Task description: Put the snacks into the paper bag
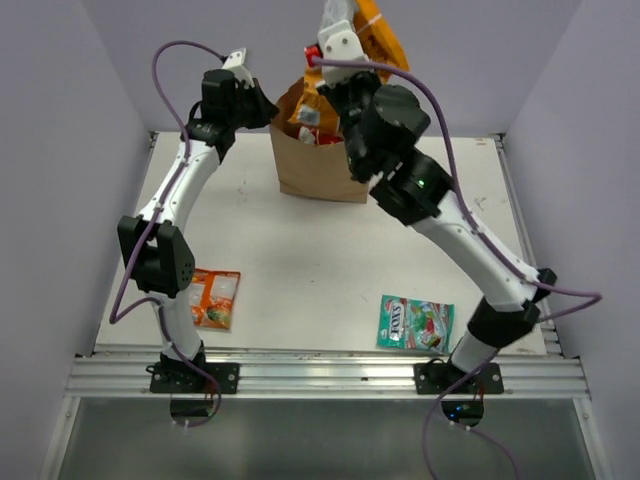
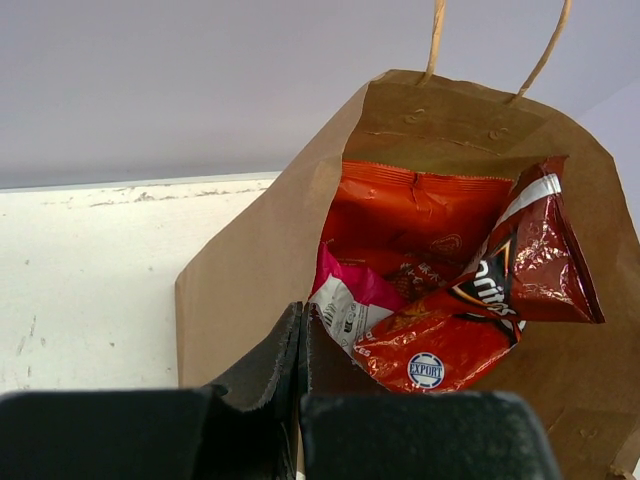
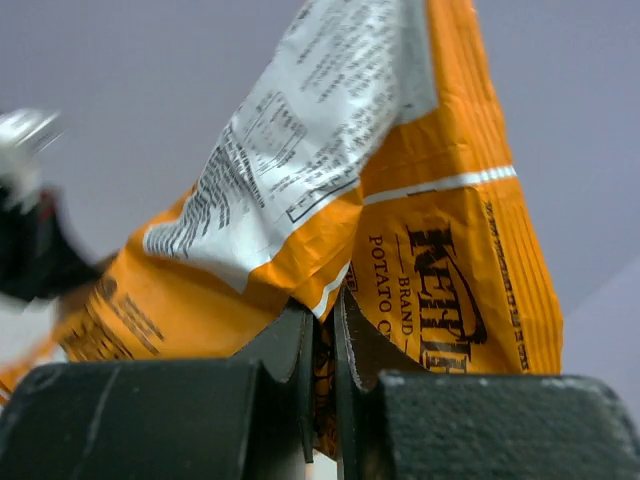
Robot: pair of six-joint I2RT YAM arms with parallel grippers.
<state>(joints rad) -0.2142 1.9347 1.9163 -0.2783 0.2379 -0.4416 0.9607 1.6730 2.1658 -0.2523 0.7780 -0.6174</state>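
Observation:
The brown paper bag (image 1: 318, 165) stands upright at the back of the table. My left gripper (image 1: 268, 108) is shut on the bag's left rim (image 2: 300, 325). Inside the bag, the left wrist view shows a red packet (image 2: 400, 225), the dark red Doritos packet (image 2: 530, 265) and the pink-silver packet (image 2: 350, 295). My right gripper (image 3: 325, 315) is shut on the tall yellow-orange packet (image 3: 450, 230) and holds it above the bag's mouth (image 1: 372, 28). The small orange packet (image 1: 213, 297) lies at the front left of the table. The teal-green packet (image 1: 415, 322) lies at the front right.
The white table (image 1: 300, 250) is boxed in by lilac walls on three sides. A metal rail (image 1: 320, 375) runs along the near edge by the arm bases. One loop handle of the bag sticks up at its far rim.

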